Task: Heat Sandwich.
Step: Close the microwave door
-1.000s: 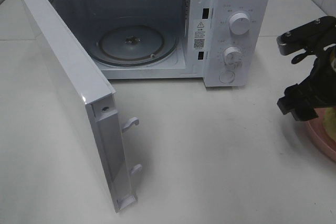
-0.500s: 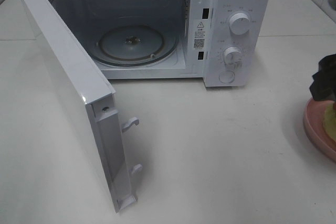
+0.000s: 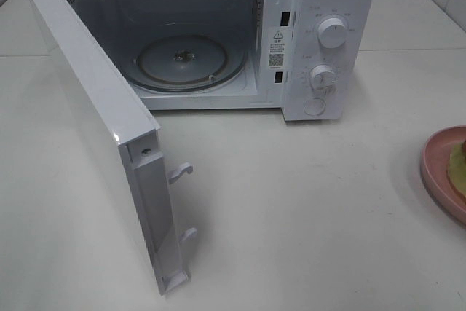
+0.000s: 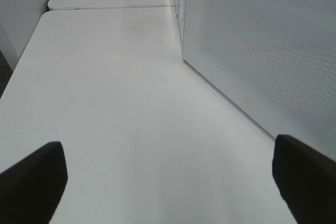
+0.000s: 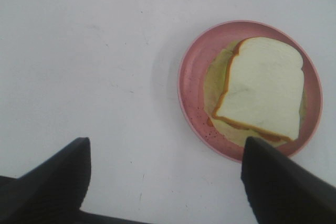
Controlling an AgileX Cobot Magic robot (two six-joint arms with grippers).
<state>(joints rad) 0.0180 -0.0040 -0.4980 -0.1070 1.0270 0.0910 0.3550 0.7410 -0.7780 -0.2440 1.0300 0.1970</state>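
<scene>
Since a second ago our right gripper (image 5: 165, 182) has lifted out of the high view; both grippers gape empty; next we grasp the sandwich (image 5: 261, 88) on the right

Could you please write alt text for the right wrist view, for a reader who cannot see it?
A sandwich of white bread lies on a round pink plate on a white table. The right hand is open above the table, its two dark fingertips in the foreground, holding nothing.
</scene>
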